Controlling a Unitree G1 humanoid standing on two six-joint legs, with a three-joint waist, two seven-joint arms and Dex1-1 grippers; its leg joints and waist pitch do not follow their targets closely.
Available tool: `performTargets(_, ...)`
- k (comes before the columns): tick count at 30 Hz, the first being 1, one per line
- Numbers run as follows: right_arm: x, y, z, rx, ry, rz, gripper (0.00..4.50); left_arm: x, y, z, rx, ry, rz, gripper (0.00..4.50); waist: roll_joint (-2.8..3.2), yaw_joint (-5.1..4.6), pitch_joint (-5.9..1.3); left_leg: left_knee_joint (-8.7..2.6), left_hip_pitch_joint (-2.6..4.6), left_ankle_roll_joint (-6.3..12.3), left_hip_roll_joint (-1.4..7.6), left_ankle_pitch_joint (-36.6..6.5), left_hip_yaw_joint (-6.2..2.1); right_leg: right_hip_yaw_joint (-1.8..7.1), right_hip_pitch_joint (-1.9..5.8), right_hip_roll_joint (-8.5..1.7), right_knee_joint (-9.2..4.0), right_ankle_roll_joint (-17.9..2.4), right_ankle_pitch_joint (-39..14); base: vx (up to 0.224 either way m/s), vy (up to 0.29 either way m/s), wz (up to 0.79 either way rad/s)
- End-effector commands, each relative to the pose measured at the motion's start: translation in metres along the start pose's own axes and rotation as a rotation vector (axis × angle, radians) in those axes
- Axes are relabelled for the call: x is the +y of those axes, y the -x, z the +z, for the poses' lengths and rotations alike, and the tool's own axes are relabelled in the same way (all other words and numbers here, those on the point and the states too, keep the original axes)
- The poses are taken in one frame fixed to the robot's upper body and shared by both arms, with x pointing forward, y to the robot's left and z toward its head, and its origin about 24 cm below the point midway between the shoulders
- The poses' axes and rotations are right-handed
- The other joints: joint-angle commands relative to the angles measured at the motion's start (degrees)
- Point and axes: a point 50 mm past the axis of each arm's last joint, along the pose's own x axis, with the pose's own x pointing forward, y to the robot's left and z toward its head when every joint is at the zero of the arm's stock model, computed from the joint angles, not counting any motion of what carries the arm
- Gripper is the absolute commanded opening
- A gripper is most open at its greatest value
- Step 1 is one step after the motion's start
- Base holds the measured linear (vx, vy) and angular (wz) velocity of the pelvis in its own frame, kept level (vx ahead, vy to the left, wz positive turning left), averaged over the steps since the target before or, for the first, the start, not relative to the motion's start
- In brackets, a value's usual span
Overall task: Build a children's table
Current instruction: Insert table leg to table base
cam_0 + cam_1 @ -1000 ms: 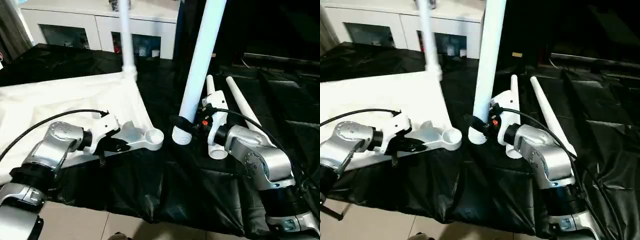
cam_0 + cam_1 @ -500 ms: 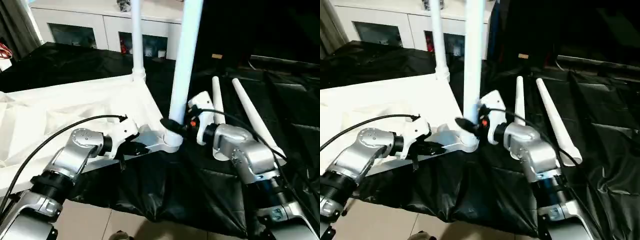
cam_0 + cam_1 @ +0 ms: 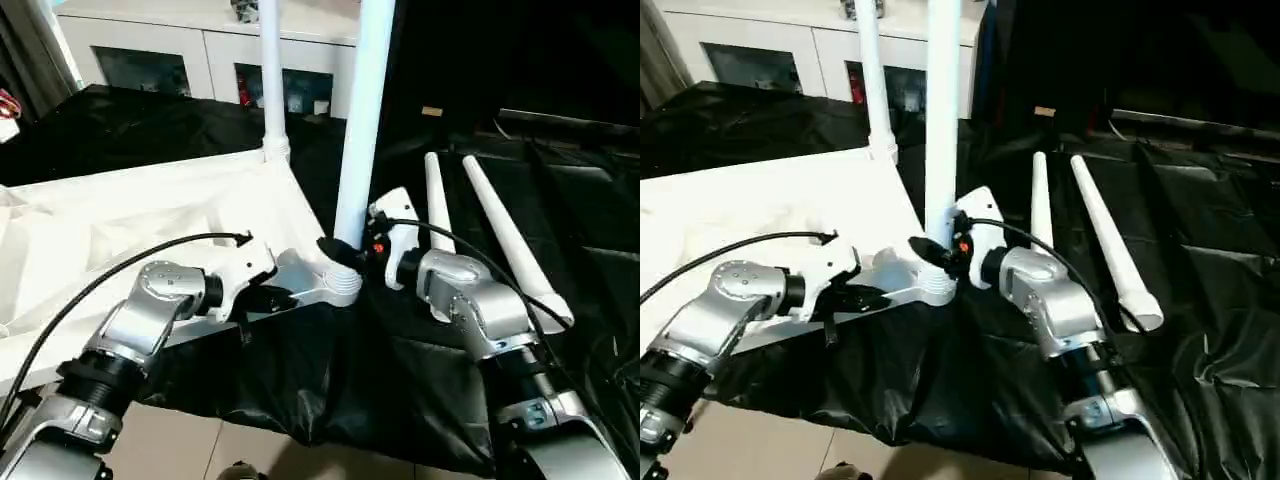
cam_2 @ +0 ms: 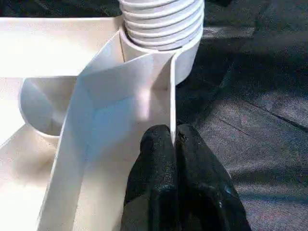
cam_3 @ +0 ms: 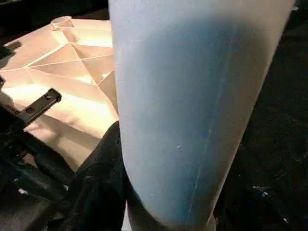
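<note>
One leg [image 3: 362, 120] stood in the tabletop's [image 3: 120, 225] near corner socket [image 3: 343, 283]; two loose legs [image 3: 505, 240] lay right, a gap between them.

**Silver arms, white wrists, black fingers**

Both forearms are rounded brushed-silver shells joined by black ribbed rings. Each ends in a white wrist housing. A thin black cable loops from the left forearm to its wrist; another arcs over the right wrist, beside a small orange-red mark. The left gripper [image 4: 175, 144] has two matte black, rounded fingers; the right gripper [image 3: 335, 251] is black too.
</note>
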Motion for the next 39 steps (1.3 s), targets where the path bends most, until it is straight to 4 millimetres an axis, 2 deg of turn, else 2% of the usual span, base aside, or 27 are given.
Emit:
performTargets(1, -0.004, 0.000, 0.001, -0.008, -0.004, -0.012, 1.89, -0.004, -0.003, 0.010, -0.091, 0.005, -0.015, 0.00, 0.11, -0.14, -4.33, -3.87, 0.75, -0.52, 1.62, -7.2, -0.38, 3.09, 2.98, -4.81, -3.78, -10.5, -6.2, 0.000, 0.000, 0.00)
performTargets(8, -0.009, 0.001, -0.013, -0.015, -0.068, -0.035, 1.89, -0.003, -0.002, 0.009, -0.093, 0.014, -0.001, 0.00, 0.17, -0.16, -4.23, -3.93, 0.77, -0.49, 1.59, -8.1, -0.38, 3.13, 2.99, -4.87, -3.99, -10.3, -7.7, 0.000, 0.000, 0.00)
performTargets(14, -0.013, 0.012, -0.026, -0.059, -0.146, -0.055, 1.88, -0.001, 0.001, 0.008, -0.088, 0.013, 0.021, 0.00, 0.21, -0.06, -4.39, -3.89, 0.75, -0.12, 1.66, -7.6, -0.41, 3.10, 3.04, -4.85, -3.85, -10.4, -6.4, 0.000, 0.000, 0.00)
performTargets(15, -0.014, 0.014, -0.029, -0.069, -0.162, -0.062, 1.88, 0.000, 0.001, 0.008, -0.088, 0.013, 0.027, 0.00, 0.43, -0.10, -4.36, -3.90, 0.77, -0.03, 1.64, -7.7, -0.40, 3.07, 2.97, -4.78, -3.90, -10.5, -6.2, 0.000, 0.000, 0.00)
performTargets(20, -0.013, 0.021, -0.039, -0.093, -0.177, -0.077, 1.88, 0.002, 0.001, 0.007, -0.085, 0.011, 0.039, 0.00, 0.42, 0.06, -4.26, -3.97, 0.81, 0.01, 1.66, -8.5, -0.39, 3.07, 2.92, -4.82, -4.09, -10.4, -7.4, 0.000, 0.000, 0.00)
performTargets(22, -0.010, 0.026, -0.044, -0.093, -0.145, -0.088, 1.88, 0.003, 0.002, 0.007, -0.082, 0.011, 0.046, 0.00, 0.59, 0.07, -4.30, -3.98, 0.82, -0.10, 1.66, -8.8, -0.43, 3.05, 2.89, -4.84, -4.16, -10.2, -8.0, 0.000, 0.000, 0.00)
performTargets(26, -0.004, 0.027, -0.044, -0.076, -0.084, -0.077, 1.88, 0.005, 0.002, 0.007, -0.080, 0.011, 0.051, 0.00, 0.50, 0.17, -4.27, -4.06, 0.86, -0.09, 1.62, -9.1, -0.44, 3.04, 2.82, -4.81, -4.35, -9.6, -9.6, 0.000, 0.000, 0.00)
performTargets(30, 0.005, 0.024, -0.045, -0.025, 0.022, -0.051, 1.88, 0.005, 0.003, 0.006, -0.072, 0.003, 0.054, 0.00, 0.37, 0.12, -4.10, -4.16, 0.73, -0.26, 1.55, -9.9, -0.49, 3.07, 2.85, -4.85, -4.62, -8.6, -11.7, 0.000, 0.000, 0.00)
performTargets(32, 0.007, 0.020, -0.045, 0.000, 0.054, -0.040, 1.88, 0.005, 0.003, 0.006, -0.068, 0.000, 0.053, 0.00, 0.46, -0.03, -3.99, -4.19, 0.90, -0.41, 1.56, -11.1, -0.49, 3.12, 2.63, -4.89, -4.91, -8.2, -14.2, 0.000, 0.000, 0.00)
performTargets(33, 0.007, 0.019, -0.045, 0.013, 0.071, -0.033, 1.88, 0.005, 0.003, 0.006, -0.066, -0.002, 0.051, 0.00, 0.21, -0.07, -3.98, -4.20, 0.85, -0.39, 1.54, -11.2, -0.50, 3.11, 2.69, -4.89, -4.95, -8.1, -14.7, 0.000, 0.000, 0.00)
performTargets(39, 0.010, 0.014, -0.048, 0.073, 0.094, 0.023, 1.88, 0.003, 0.002, 0.004, -0.056, -0.010, 0.039, 0.00, 0.10, -0.19, -4.00, -4.25, 0.84, -0.08, 1.62, -10.9, -0.56, 3.10, 2.62, -4.83, -4.82, -8.0, -14.4, 0.000, 0.000, 0.00)
